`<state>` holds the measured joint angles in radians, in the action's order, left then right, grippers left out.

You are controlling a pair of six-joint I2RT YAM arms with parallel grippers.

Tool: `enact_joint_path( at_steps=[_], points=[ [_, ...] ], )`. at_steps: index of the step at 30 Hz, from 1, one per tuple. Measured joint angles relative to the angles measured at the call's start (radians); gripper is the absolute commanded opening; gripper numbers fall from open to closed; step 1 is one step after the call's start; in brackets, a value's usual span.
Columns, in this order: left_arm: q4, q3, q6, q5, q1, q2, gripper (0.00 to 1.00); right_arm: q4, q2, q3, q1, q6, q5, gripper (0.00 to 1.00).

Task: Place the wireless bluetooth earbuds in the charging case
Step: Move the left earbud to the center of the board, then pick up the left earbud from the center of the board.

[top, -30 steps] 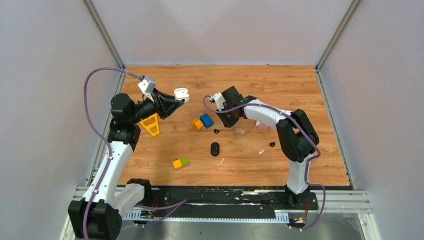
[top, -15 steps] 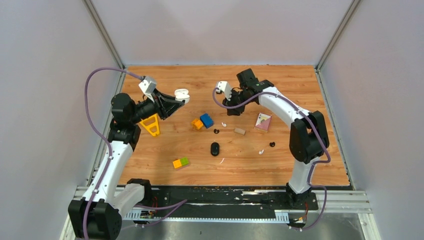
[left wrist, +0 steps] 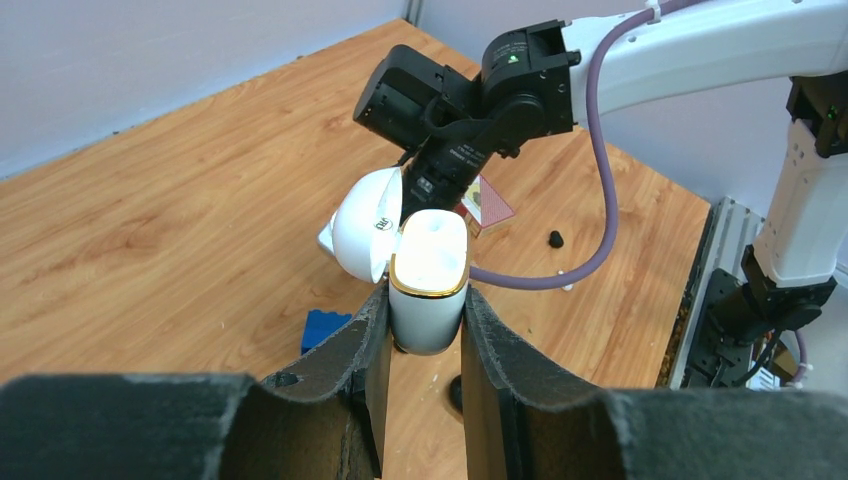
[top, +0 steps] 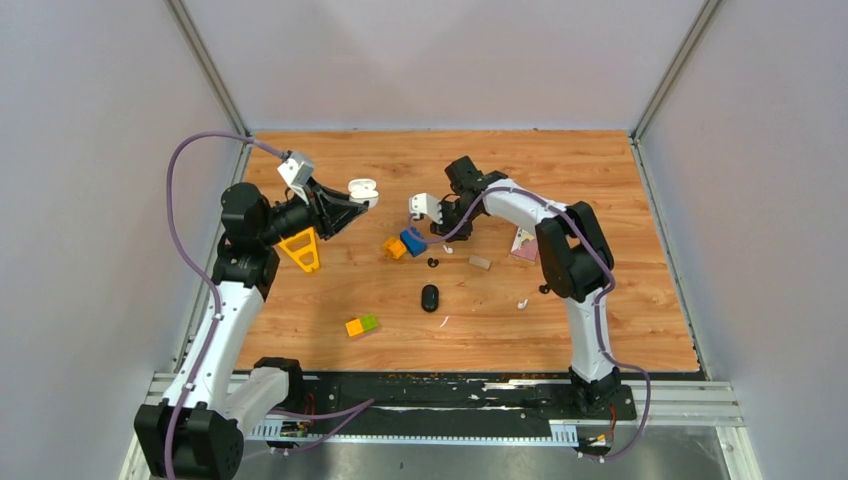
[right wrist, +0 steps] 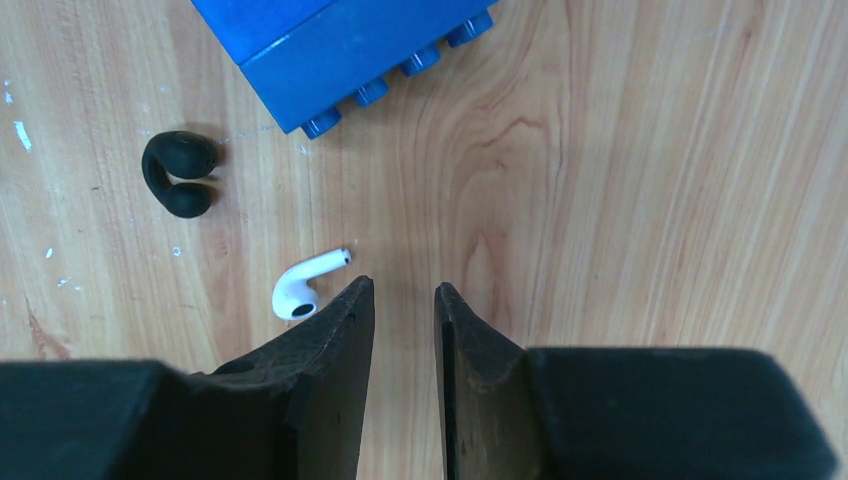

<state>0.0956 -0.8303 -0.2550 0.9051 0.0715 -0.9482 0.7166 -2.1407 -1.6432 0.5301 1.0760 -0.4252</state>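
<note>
Right wrist view: right gripper (right wrist: 400,292) is empty. Its fingers (right wrist: 325,345) stand a narrow slot apart, low over the wood.

- A white earbud (right wrist: 303,285) lies flat just outside one fingertip, stem pointing up-view. I cannot tell whether it touches the pad.
- Farther out on that same side lies a black earbud (right wrist: 180,173).
- A blue block (right wrist: 340,45) sits ahead of the tips.

Left wrist view: left gripper (left wrist: 425,296) is clamped on the white charging case (left wrist: 428,270). The case is upright with its lid flipped back and its mouth open. It is held off the table, well apart from the other arm's fingers.

Step, as judged: pickup of a white bud, grasp not yet made. No bud is visible in the case.

Next move calls for:
- Widening the slot.
- Sliding sideways until the bud sits between the pads.
- Closing gently on its body.
- Carrying it to the open case.

The bud is tiny and slick, and a fingertip nudge would likely skate it off.
</note>
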Motion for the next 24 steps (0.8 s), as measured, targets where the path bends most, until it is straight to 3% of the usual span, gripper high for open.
enact_joint_path(
  at_steps=[8,24],
  points=[
    [-0.035,0.000,0.020,-0.003,0.000,0.014,0.00,-0.019,-0.005,0.018,0.029,0.053,0.031,0.30],
    [-0.003,0.014,0.013,-0.007,0.000,0.027,0.00,-0.029,0.121,0.206,0.063,0.053,0.050,0.32]
  ],
)
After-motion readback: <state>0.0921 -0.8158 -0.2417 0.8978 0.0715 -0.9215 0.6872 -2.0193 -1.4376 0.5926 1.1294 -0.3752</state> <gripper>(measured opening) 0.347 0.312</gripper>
